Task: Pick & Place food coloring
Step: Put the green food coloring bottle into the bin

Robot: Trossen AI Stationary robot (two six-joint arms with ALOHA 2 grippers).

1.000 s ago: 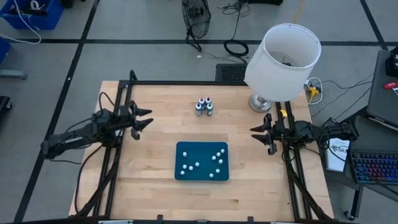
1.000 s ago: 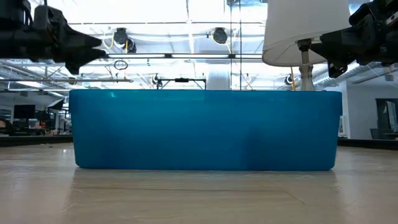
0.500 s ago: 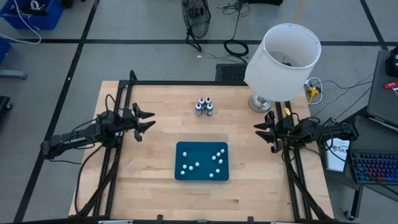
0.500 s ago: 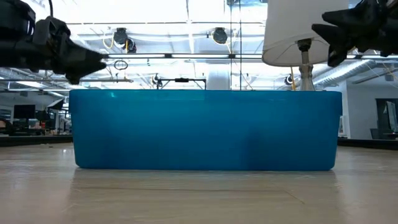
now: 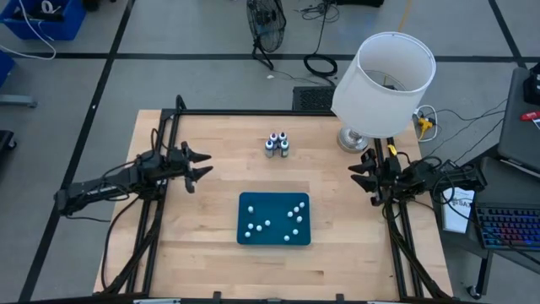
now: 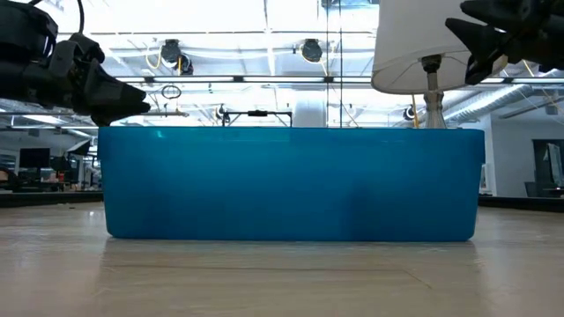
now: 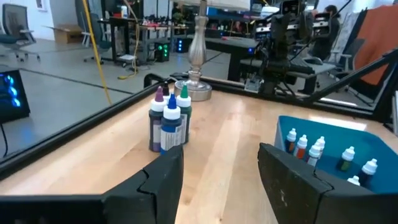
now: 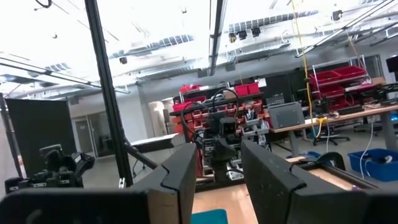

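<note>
I hold my left claw (image 5: 200, 165) spread and empty, aimed at the bottles (image 5: 277, 144) standing ahead of it on the table (image 5: 219, 135), right claw (image 5: 358, 175) parted, rising opposite.

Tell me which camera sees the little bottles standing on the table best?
The left wrist view: the cluster of small white-capped, dark-bodied bottles stands close, labels and coloured tips visible. The high view shows it only as tiny dots from above. The low view and right wrist view show none of it.

Open left tool (image 7: 221, 180), food coloring (image 7: 169, 119) cluster ahead, teal tray (image 7: 292, 124) beside
</note>
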